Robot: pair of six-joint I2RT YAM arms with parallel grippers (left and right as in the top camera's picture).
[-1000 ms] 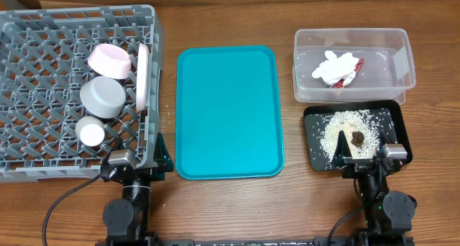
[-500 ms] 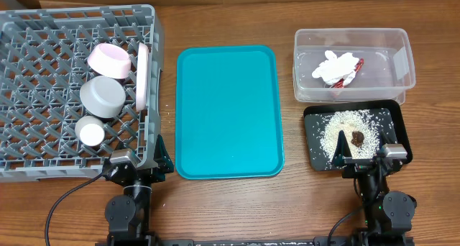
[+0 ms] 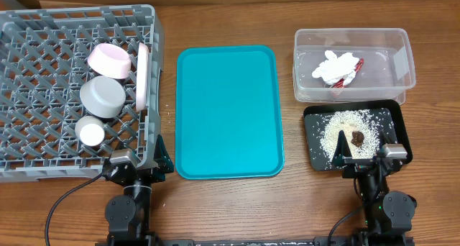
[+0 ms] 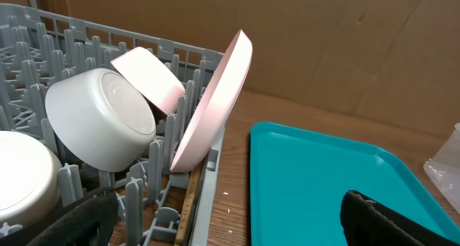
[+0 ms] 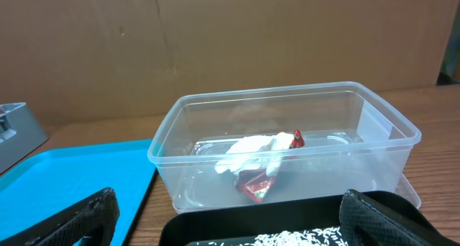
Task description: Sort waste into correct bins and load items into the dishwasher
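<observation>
Plate [image 3: 143, 77] leans on edge in the crate [image 3: 43, 52] (grey bowl [image 3: 103, 97] just beside).

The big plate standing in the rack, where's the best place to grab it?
Take the plate by its free upper rim, coming down from above with one finger on each face. It stands tilted on edge at the rack's right side, its lower rim down among the pegs and the pink dish crowding its left face.
</observation>
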